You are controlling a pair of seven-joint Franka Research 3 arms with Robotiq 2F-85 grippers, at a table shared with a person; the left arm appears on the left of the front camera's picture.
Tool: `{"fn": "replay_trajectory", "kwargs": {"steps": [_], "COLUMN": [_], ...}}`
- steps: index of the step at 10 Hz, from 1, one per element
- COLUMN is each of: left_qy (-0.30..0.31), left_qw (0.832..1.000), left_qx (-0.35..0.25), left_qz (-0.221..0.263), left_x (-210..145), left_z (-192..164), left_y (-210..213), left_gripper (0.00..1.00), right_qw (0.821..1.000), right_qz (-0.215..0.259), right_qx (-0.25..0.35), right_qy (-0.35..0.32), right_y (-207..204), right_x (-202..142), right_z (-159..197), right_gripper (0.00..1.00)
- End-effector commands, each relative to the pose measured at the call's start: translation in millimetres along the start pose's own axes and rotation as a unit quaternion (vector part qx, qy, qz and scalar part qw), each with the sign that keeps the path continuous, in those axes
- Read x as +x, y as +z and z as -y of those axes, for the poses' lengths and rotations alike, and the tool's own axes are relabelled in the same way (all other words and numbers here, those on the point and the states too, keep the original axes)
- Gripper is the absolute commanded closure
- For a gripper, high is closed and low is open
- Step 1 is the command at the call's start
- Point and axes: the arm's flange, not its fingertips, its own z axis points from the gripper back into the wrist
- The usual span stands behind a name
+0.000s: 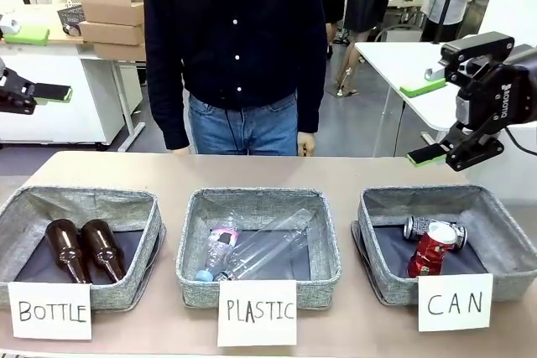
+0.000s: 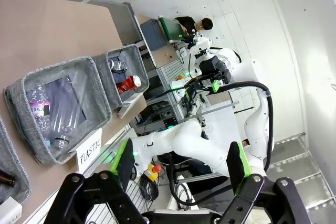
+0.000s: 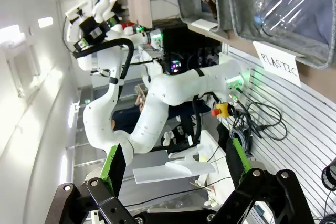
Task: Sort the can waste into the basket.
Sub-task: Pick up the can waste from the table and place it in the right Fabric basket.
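My left end effector (image 1: 33, 92) is cut by the front view's left edge, but I see two green pads there. The dark can (image 1: 419, 228) lies half hidden behind the red can (image 1: 431, 250); its print is too small to read. The brown bottles' (image 1: 84, 249) necks sink behind the basket (image 1: 80, 207) wall. The person's hands are mostly hidden behind the bench (image 1: 268, 169) edge.

Glossy metal cans (image 1: 434, 241) — one red (dented) — in a rough grey cloth basket (image 1: 503, 241).
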Motion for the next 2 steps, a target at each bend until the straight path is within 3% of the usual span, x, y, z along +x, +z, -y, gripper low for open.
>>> {"fn": "replay_trajectory", "kwargs": {"steps": [1, 2], "left_qy": [-0.008, -0.008], "left_qw": [1.0, 1.0], "left_qx": [-0.001, -0.001], "left_qz": [-0.006, -0.006], "left_x": [-0.8, -0.8], "left_z": [1.2, 1.2], "left_y": [2.8, 2.8], "left_gripper": [0.08, 0.08], "right_qw": [1.0, 1.0], "right_qz": [-0.003, -0.003], "right_qx": [-0.007, -0.007], "right_qy": [0.009, 0.009], "right_y": [-0.3, -0.3], "right_x": [2.5, 2.5], "right_z": [0.8, 0.8], "right_gripper": [0.0, 0.0]}}
